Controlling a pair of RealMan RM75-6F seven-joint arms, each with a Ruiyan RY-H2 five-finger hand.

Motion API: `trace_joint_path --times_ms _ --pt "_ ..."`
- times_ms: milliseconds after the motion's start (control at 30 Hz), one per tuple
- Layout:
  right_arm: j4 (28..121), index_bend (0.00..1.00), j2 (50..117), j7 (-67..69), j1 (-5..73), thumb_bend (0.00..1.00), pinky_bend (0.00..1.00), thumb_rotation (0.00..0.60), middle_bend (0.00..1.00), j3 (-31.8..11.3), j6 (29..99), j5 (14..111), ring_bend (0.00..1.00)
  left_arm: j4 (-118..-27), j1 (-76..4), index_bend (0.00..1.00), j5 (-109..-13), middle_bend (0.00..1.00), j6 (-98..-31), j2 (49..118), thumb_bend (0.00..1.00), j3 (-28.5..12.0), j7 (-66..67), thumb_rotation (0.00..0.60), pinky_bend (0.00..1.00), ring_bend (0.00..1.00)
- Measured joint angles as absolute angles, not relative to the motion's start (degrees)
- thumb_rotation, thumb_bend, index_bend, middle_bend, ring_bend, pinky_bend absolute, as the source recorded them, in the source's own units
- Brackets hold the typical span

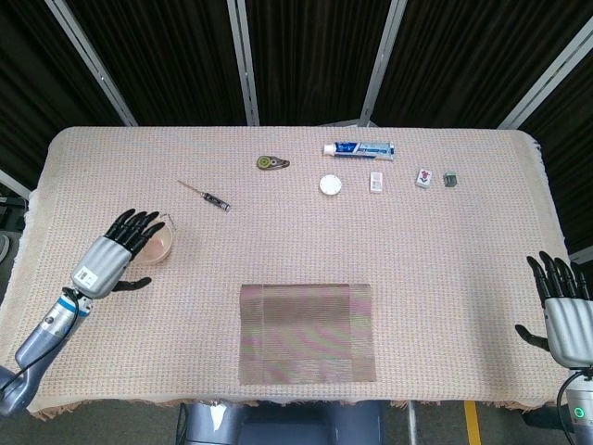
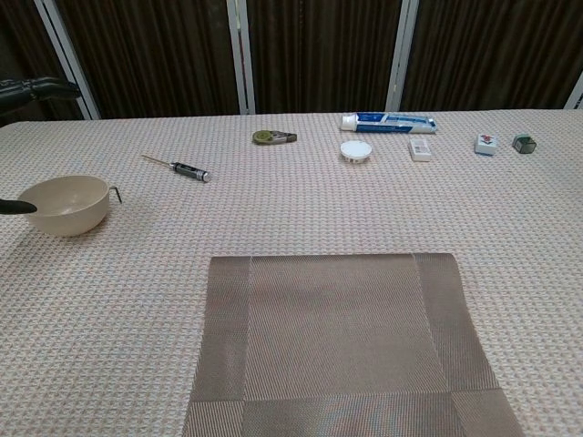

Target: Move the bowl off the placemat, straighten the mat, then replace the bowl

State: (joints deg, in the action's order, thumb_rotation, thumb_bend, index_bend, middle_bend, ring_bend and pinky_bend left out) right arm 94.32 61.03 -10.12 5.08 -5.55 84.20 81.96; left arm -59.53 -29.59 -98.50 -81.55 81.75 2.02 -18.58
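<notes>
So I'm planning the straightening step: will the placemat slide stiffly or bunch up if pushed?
The woven placemat lies flat and unwrinkled, so it is probably semi-stiff and would likely slide whole. The textured tablecloth beneath may grip it, so pushing one corner could pivot it.

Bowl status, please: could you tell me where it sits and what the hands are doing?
Left hand open over bowl, not gripping. Right hand open, idle at table edge. Bowl on cloth, left of placemat. Mat lies bare.
</notes>
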Motion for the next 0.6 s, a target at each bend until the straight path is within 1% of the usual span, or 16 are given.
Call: trace_joint_path --times_ms 133,233,333,467,600 --pt "94.36 0.0 61.02 -10.23 5.17 0.0 0.0 0.6 0.0 -5.5 83.96 81.9 0.0 -69.63 -30.41 0.28 -103.82 0.0 -82.79 78.65 0.13 4.06 -16.32 0.6 0.0 0.0" --pt "94.27 0.0 61.03 -10.3 5.17 0.0 0.0 0.6 0.0 -5.5 83.85 81.69 0.0 -76.47 -31.45 0.32 -108.62 0.0 -82.21 77.85 0.18 6.24 -13.56 0.6 0.0 0.0" --pt "94.11 0.0 60.97 -10.26 5.15 0.0 0.0 0.6 0.0 -5.59 83.71 81.24 0.0 -80.66 -32.55 0.35 -112.17 0.0 -79.64 78.53 0.22 8.51 -10.54 0.6 0.0 0.0" --pt "93.73 0.0 60.85 -9.91 5.05 0.0 0.0 0.6 0.0 -5.81 83.65 80.56 0.0 -81.23 -33.49 0.37 -114.22 0.0 -75.51 81.78 0.23 10.8 -8.44 0.6 0.0 0.0" --pt "93.25 0.0 60.71 -9.5 4.93 0.0 0.0 0.6 0.0 -5.94 83.45 79.89 0.0 -78.1 -33.66 0.38 -115.33 0.0 -73.08 86.33 0.24 12.58 -7.88 0.6 0.0 0.0"
